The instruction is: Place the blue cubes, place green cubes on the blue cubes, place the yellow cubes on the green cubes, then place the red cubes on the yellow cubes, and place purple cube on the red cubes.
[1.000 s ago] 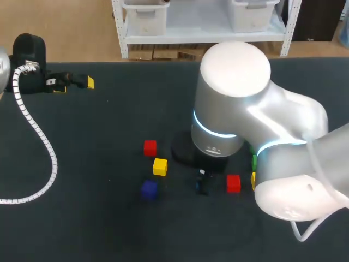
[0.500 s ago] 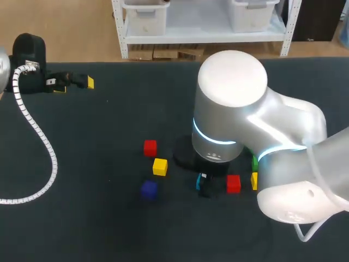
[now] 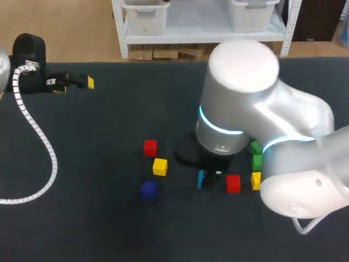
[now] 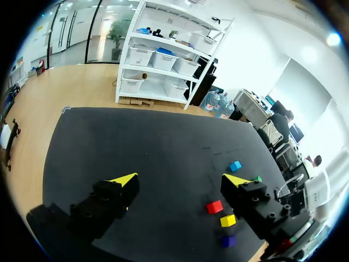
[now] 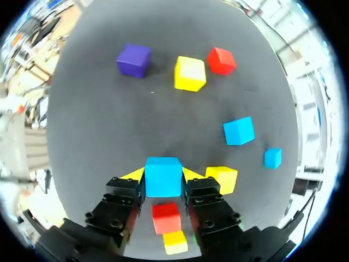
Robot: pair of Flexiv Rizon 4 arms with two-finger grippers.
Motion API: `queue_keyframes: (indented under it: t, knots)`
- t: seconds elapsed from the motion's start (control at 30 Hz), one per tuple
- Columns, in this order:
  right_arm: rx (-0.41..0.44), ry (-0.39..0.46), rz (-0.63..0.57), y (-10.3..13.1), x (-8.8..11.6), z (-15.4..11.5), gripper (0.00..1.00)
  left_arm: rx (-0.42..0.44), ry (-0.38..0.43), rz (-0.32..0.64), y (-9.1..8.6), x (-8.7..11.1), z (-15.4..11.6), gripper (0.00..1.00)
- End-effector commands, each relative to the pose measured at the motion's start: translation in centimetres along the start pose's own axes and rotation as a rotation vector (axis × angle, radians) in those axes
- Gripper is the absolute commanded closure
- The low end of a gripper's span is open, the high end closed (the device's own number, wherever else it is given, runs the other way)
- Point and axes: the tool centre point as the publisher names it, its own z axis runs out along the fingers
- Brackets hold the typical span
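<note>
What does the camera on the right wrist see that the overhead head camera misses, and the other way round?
Only the right wrist view: two loose light blue cubes on the black table, ahead of the right hand. Only the head view: the left hand, far off near the table's edge. Both: the light blue cube gripped in that hand, plus the purple cube.

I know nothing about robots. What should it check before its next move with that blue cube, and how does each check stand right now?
1. Grip: the right gripper has both fingers against the blue cube: ok.
2. Held cube lifted off the table: cannot tell.
3. More blue ones in sight: second blue cube and third blue cube lie ahead of the gripper, apart: ok.
4. Left gripper open and far from the cubes: ok.
5. Green cube in sight for the next layer: ok.
</note>
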Motion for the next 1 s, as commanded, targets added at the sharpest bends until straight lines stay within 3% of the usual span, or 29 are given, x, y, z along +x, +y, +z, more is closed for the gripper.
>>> queue_keyframes:
  t: [0.03,0.2,0.3,1.0]
  knots:
    - [-0.051,-0.043,-0.075,-1.3,1.8,-2.6,1.00,0.011,-0.006,0.002,0.2,0.1,0.0,0.00]
    - [-0.077,-0.040,-0.106,-4.9,3.0,-3.9,1.00,0.011,-0.006,0.002,0.2,0.1,0.0,0.00]
    - [-0.047,-0.034,-0.144,-6.5,3.2,-4.3,1.00,0.011,-0.006,0.002,0.2,0.1,0.0,0.00]
    - [-0.060,-0.077,-0.198,-11.4,0.4,-4.0,1.00,0.011,-0.006,0.002,0.2,0.1,0.0,0.00]
